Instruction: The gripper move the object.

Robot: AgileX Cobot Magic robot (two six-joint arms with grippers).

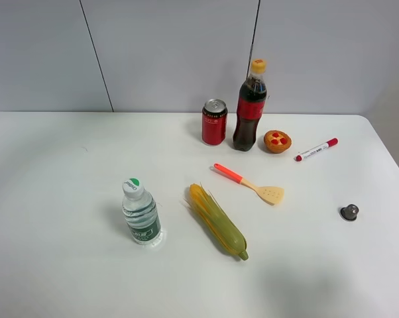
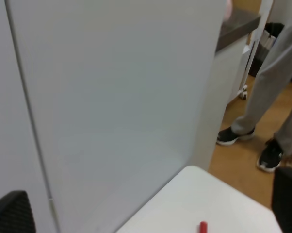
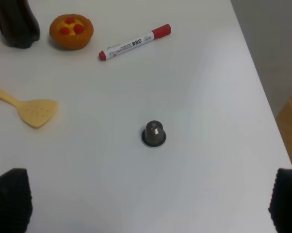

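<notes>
Ribbed black fingers (image 3: 10,199) spread, plastic cola bottle (image 1: 250,106) apart.

Pale grey wall panels (image 1: 173,53) are standing behind the white worktop (image 1: 54,199); wooden flooring (image 2: 243,165) is showing beyond its corner.

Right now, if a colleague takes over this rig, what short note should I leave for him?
Left gripper: open, empty, facing the wall beyond the table's far right corner.
Right gripper: open, empty, over the table near a small dark capsule.
Cola bottle: upright at the back, between the red can and a small tart.
Done: nothing visible; bottle not grasped.
Left: reach, grip and move the bottle.
</notes>
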